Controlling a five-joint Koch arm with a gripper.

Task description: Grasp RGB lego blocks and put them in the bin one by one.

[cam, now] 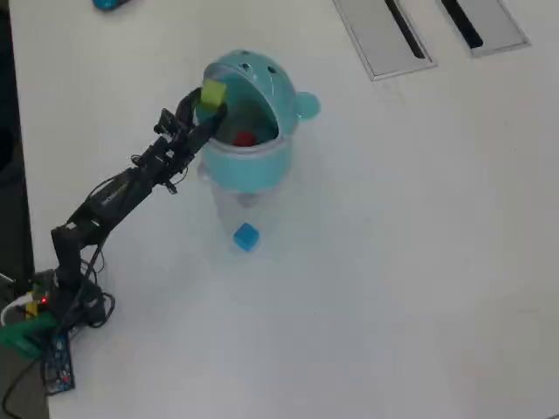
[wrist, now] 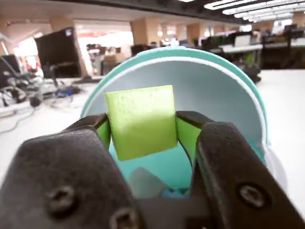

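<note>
Fingers pinch yellow-green block; only overhead shows blue block

Bright, even indoor light comes from long ceiling strip lamps in the wrist view. The white bench looks washed out overhead, with only faint shadows. Up close, the black tool is soft and blurred.

no text, label, brand, number or sign can be read in either view
</note>
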